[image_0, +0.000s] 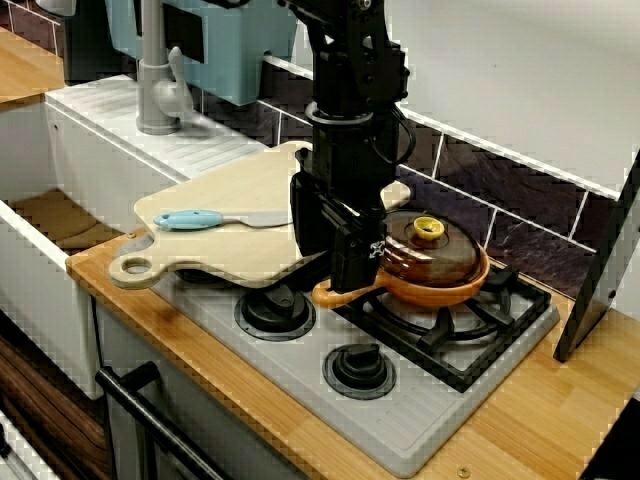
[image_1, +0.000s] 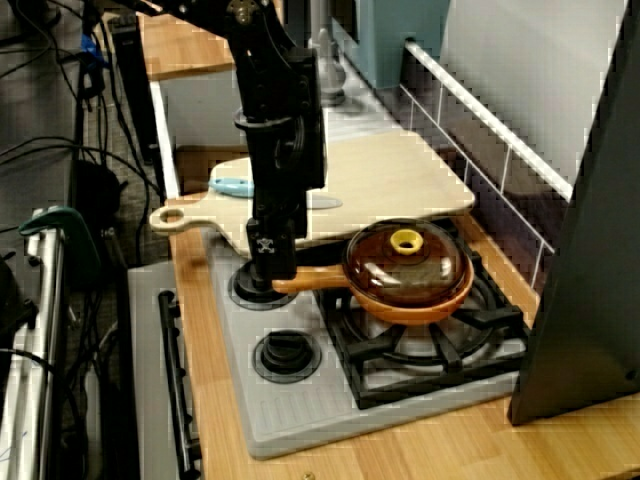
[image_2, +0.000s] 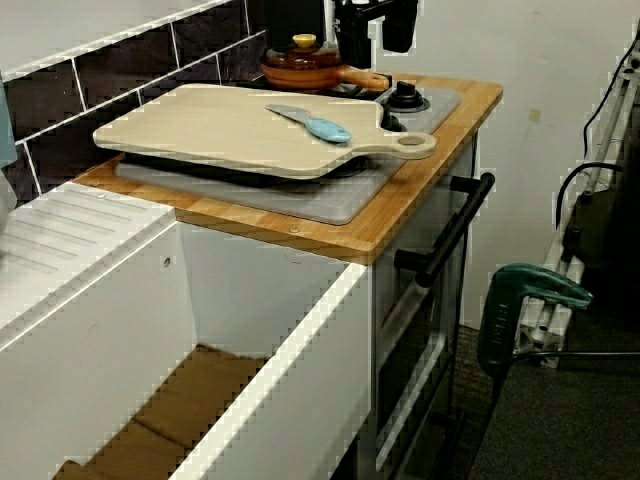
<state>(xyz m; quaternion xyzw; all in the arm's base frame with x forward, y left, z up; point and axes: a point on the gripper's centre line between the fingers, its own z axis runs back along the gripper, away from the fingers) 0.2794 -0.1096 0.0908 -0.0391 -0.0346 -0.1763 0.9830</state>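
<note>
My black gripper (image_0: 352, 282) hangs straight down over the end of the orange pan's handle (image_0: 335, 294), touching or just above it. The view from the right shows the gripper (image_1: 272, 268) covering the tip of the handle (image_1: 310, 284). The fingers merge into one dark block, so their state is hidden. The orange pan (image_0: 440, 292) sits on the black burner grate (image_0: 470, 335) under a brown glass lid (image_0: 440, 255) with a yellow knob. In the view from the sink side the gripper (image_2: 362, 62) and the pan (image_2: 300, 75) are far back.
A pale wooden cutting board (image_0: 235, 250) lies over the stove's left half with a blue-handled knife (image_0: 190, 219) on it. Two black stove knobs (image_0: 358, 368) sit in front. A white sink (image_0: 60, 220) and grey faucet (image_0: 155, 90) are left; a dark panel (image_0: 605, 270) leans right.
</note>
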